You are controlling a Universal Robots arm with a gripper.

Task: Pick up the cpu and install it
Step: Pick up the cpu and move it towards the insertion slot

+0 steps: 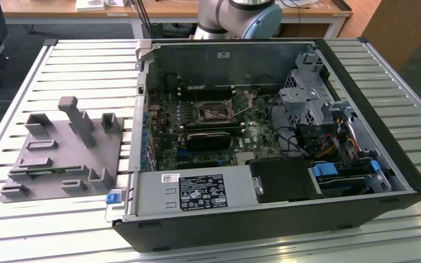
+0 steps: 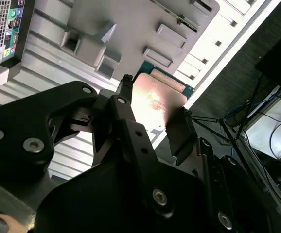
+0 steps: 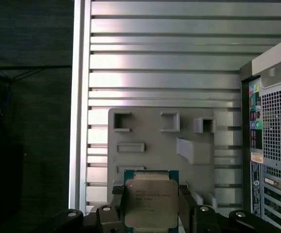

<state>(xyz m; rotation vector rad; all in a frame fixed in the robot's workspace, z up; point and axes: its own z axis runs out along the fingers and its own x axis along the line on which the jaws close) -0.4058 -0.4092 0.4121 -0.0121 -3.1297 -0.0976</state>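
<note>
In both wrist views the cpu [image 3: 150, 209] is being held by the gripper [image 3: 150, 195], whose black fingers [image 3: 117, 196] are being pressed against two opposite edges of the chip, the jaws set just as wide as the chip. In the first wrist view the cpu is being shown as a flat square with a dull silver metal lid on a green board, with fine dark print that cannot be made out; it is being seen in front of the grey plastic tray [image 3: 150, 131], though whether it is touching the tray cannot be told. In the second wrist view the lid of the cpu [image 2: 156, 97] is being lit to a warm, shiny glare, and the tray [image 2: 126, 29] is being seen with its raised blocks and slots. In the exterior view the tray [image 1: 50, 159] with its upright pegs is being shown at the exterior view's left on the ribbed aluminium table [image 1: 86, 71], just beside the open computer case [image 1: 408, 186]. Inside the case the square socket [image 1: 216, 113] is being shown on the green motherboard, and a white printed label [image 1: 203, 194] on a grey metal box. The pale arm [image 1: 240, 16] is being seen at the upper edge.
</note>
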